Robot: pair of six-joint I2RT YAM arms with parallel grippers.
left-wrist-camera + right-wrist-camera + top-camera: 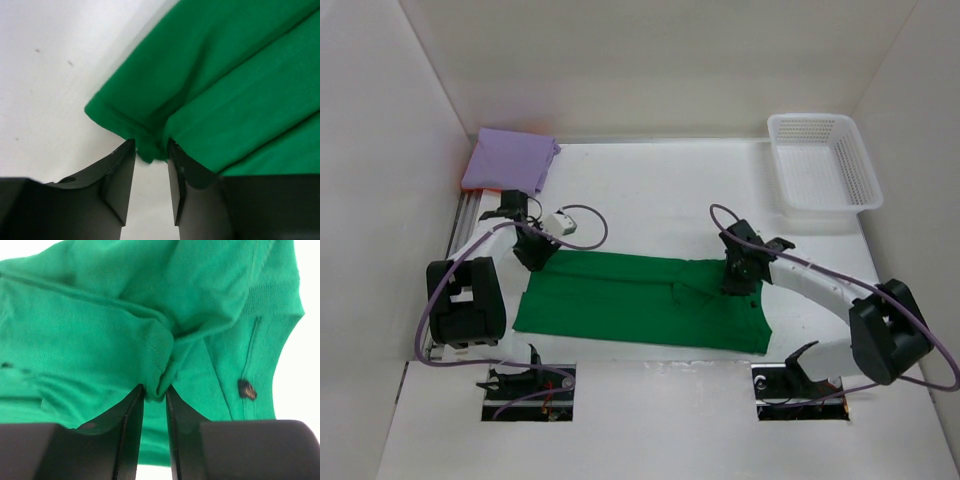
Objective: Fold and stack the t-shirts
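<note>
The green t-shirt (640,300) lies flat and folded lengthwise in a long band across the near middle of the table. My left gripper (535,262) is at its far left corner. In the left wrist view the jaws (151,147) stand apart with the hemmed corner of the green t-shirt (225,75) loose between the tips. My right gripper (738,285) is over the shirt's right part, and its jaws (155,390) are slightly parted around a bunched fold of the green t-shirt (90,340). A folded lavender t-shirt (510,160) lies at the far left, with an orange edge (456,170) showing under it.
A white lattice basket (810,118) stands at the far right corner. White walls close in the table on the left, back and right. A small white camera with a cable (560,221) is mounted on the left arm's wrist.
</note>
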